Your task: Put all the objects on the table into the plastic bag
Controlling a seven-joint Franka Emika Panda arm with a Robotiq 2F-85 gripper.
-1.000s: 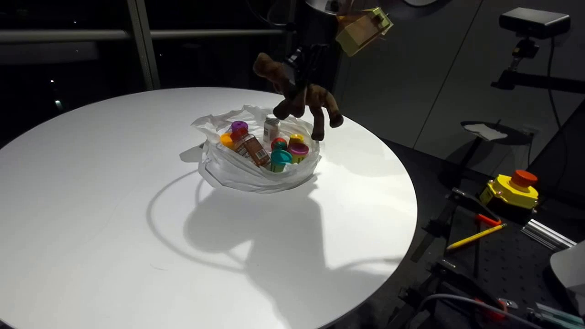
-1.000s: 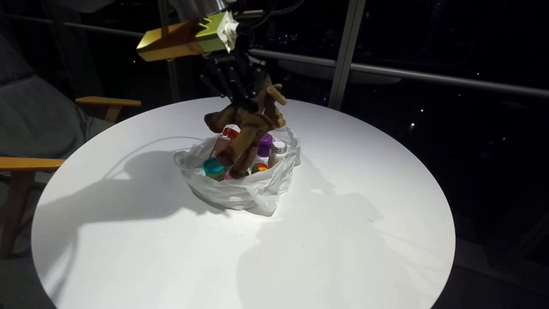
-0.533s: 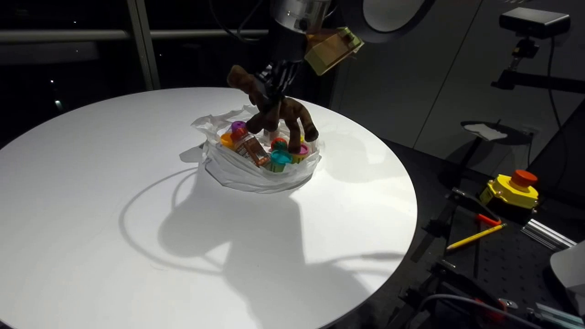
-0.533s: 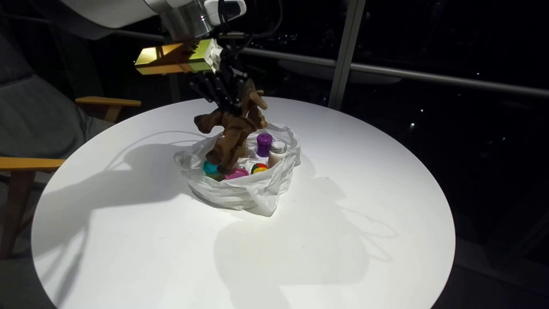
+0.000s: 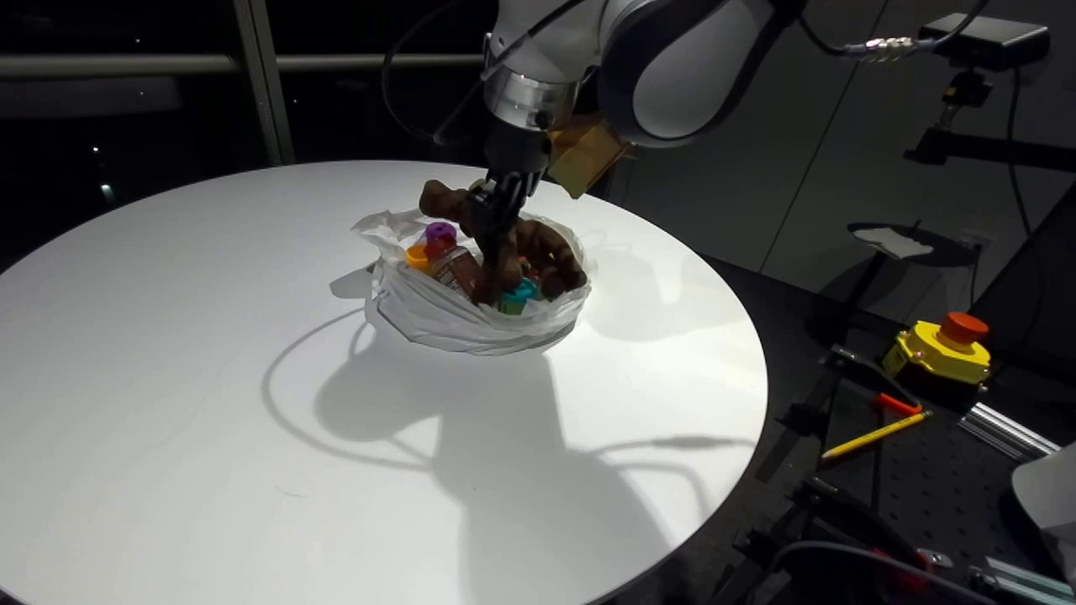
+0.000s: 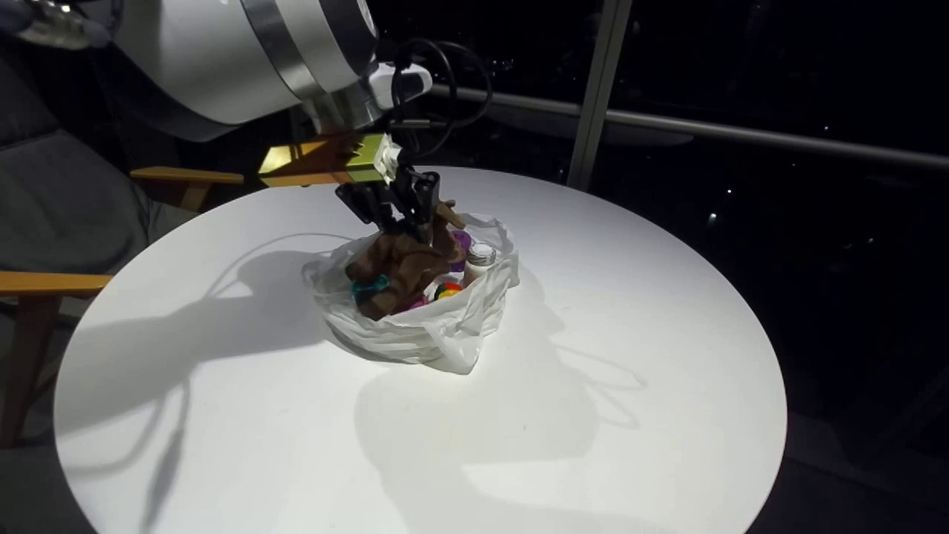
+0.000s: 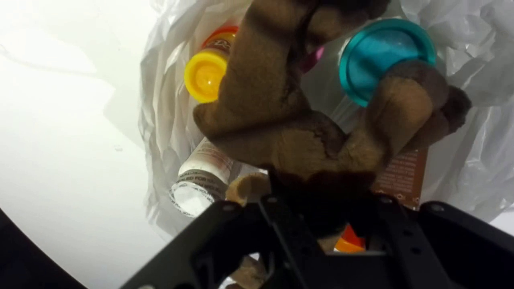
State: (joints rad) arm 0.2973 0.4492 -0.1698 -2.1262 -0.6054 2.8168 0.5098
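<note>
The white plastic bag (image 5: 454, 328) stands open on the table, also in the other views (image 6: 415, 341) (image 7: 482, 120). My gripper (image 5: 496, 227) is letting go of a brown plush toy (image 5: 542, 244), with its legs down inside the bag opening. In the wrist view, the toy (image 7: 261, 88) covers much of the bag's inside. The bag holds a teal-lidded tub (image 7: 385, 52), a yellow-lidded tub (image 7: 205, 76), a white bottle (image 6: 480, 263), a red-capped brown bottle (image 5: 454, 269), a purple-topped container (image 5: 440, 231) and an orange item (image 5: 417, 257). The fingertips are partly hidden by the toy.
The round white table (image 5: 210, 420) bears the bag towards its far side. A chair (image 6: 67, 185) stands beside the table. A yellow emergency-stop box (image 5: 937, 353) and a pencil (image 5: 876, 435) lie on a dark surface off the table.
My gripper has moved over and down into the bag with the toy. The toy's legs now sit among the containers; the bag has hardly moved.
</note>
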